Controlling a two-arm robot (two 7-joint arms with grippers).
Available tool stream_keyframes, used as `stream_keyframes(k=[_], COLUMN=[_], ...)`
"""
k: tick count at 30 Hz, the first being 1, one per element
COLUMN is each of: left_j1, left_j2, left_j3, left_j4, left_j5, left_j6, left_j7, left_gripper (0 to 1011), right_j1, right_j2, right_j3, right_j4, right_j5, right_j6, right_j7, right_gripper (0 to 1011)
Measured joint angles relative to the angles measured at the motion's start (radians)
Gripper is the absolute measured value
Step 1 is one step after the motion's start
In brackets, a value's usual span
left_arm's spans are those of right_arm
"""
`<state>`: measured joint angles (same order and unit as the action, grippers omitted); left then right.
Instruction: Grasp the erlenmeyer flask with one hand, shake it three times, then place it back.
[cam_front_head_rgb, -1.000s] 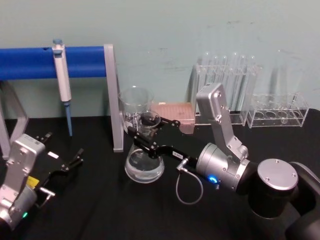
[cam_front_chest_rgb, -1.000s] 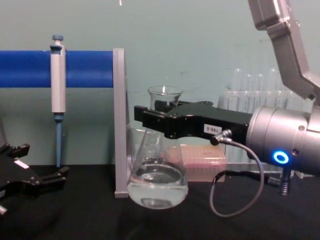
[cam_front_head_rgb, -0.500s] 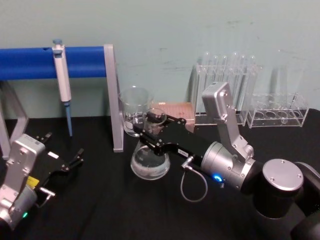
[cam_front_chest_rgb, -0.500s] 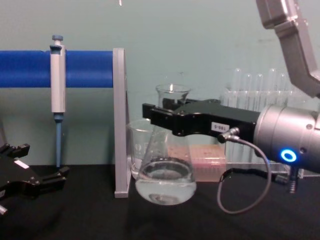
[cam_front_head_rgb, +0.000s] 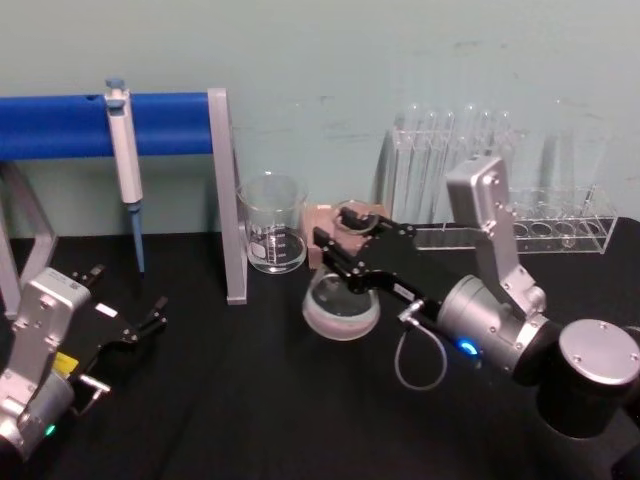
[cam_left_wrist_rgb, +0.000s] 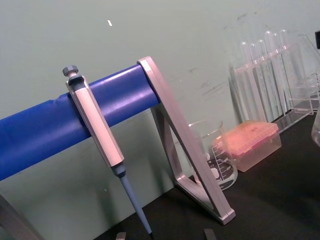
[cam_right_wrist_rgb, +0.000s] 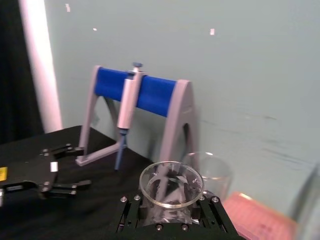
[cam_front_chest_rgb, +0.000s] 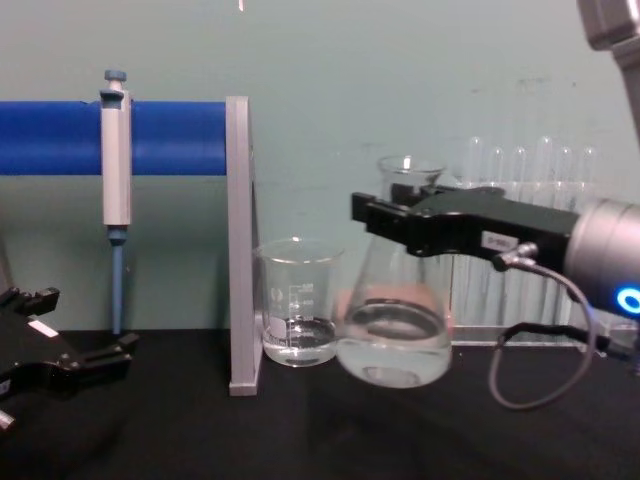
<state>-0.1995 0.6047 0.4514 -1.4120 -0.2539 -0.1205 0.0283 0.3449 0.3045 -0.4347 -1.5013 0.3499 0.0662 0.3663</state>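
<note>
Holding the flask off the table: grasp done, set-down not yet

My right claw (cam_front_head_rgb: 347, 236), black and flat-jawed on a silver-grey wrist, is clenched around the narrow neck of the clear glass conical erlenmeyer flask (cam_front_head_rgb: 340, 306). The jaws stand one on each side of the neck, just below the flared mouth. From the chest view, the flask's wide base seems to hang a little clear of the black table (cam_front_head_rgb: 250, 400). It is to the right of the straight-sided glass beaker (cam_front_head_rgb: 272, 236) and nearer than the pink tip box (cam_left_wrist_rgb: 247, 145). A small pool of clear liquid sits in its bottom.

I judge the first step, the grasp, finished. The flask is in the air, which fits the shaking step. How many of the three shakes are done I cannot tell from this moment alone.

What is left for certain is the placing back. I must lower the base flat onto the table, loosen the jaws and draw off without knocking the neck. The beaker is near on the left and the clear test-tube racks (cam_front_head_rgb: 450, 170) stand at the far right, so a wide swing could clip glass.

My left claw (cam_front_head_rgb: 130, 288), fingers spread and grasping nothing, is parked at the near left, well apart from the flask. It sits nearer than the blue bar stand (cam_front_head_rgb: 60, 125) with its grey pipette (cam_front_head_rgb: 122, 150).
</note>
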Motion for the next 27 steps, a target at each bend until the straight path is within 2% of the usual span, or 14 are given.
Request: stream_keyframes(k=[13, 27], left_j1=[0.0, 0.0], left_j2=[0.0, 0.0], left_j3=[0.0, 0.0], left_j4=[0.0, 0.0], left_j5=[0.0, 0.0], left_j6=[0.0, 0.0], left_j7=[0.0, 0.0], left_gripper=[1001, 1001], right_j1=[-0.047, -0.081], right_j2=[0.017, 0.016], right_j3=[0.067, 0.128], right_j4=[-0.039, -0.056], right_j5=[-0.027, -0.053], right_j6=[0.011, 0.023], right_j7=[-0.057, -0.091], right_gripper=[453, 453])
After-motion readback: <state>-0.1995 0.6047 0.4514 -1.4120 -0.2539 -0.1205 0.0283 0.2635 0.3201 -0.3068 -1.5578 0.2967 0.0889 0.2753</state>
